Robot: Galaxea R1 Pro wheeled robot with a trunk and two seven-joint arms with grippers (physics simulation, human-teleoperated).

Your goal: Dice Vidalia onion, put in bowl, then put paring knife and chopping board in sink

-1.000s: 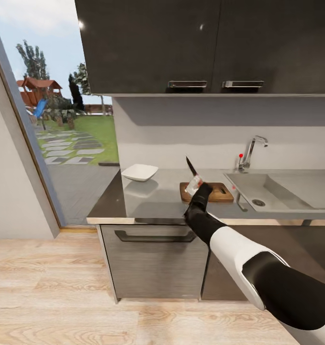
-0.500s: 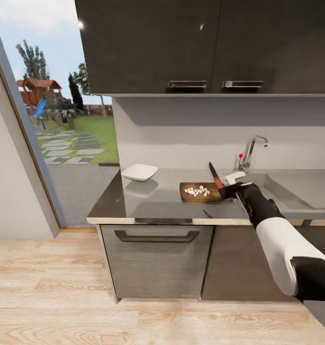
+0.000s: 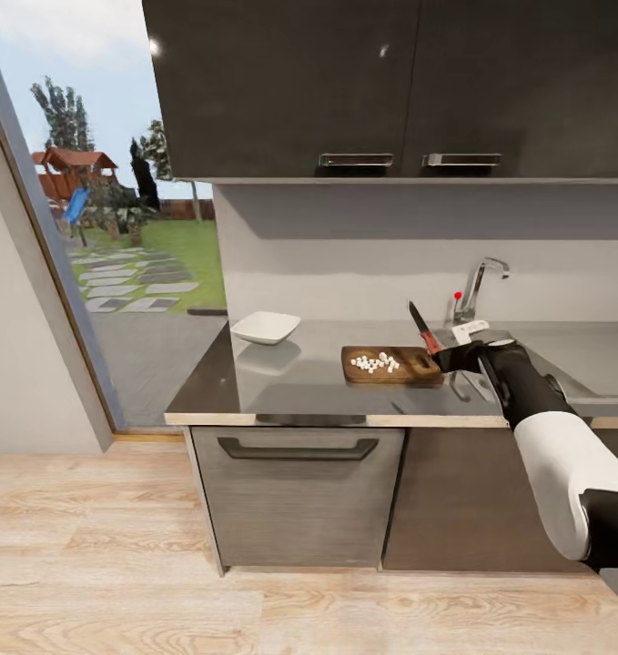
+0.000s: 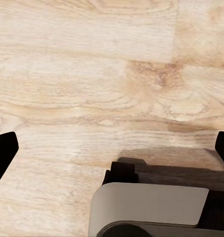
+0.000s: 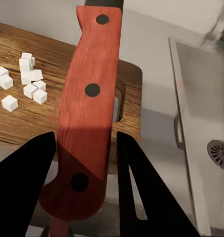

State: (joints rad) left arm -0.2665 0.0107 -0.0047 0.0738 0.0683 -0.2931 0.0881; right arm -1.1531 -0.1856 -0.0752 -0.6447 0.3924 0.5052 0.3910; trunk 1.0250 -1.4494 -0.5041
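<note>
1. Head view, far left: the bowl (image 3: 266, 327) sits empty on the surface (image 3: 290, 382), at about 9 o'clock from the board. Nothing in it yet, so the transfer is still to do.
2. Centre: the chopping board (image 3: 390, 365) lies flat with the Vidalia onion (image 3: 374, 363) on it as a cluster of white cubes. Dicing looks done.
3. At 3 o'clock of the board: the right hand (image 3: 454, 357) is clamped on the paring knife (image 3: 423, 331), blade tilted up toward 11 o'clock, hovering by the sink (image 3: 582, 359).
4. Right wrist view confirms it: fingers (image 5: 27, 182) pinch the red handle.
5. Left hand (image 4: 112, 153) spread wide over the wooden floor (image 4: 92, 74), holding nothing.
6. Remaining, I'd judge: onion into bowl, then knife and board into sink.
</note>
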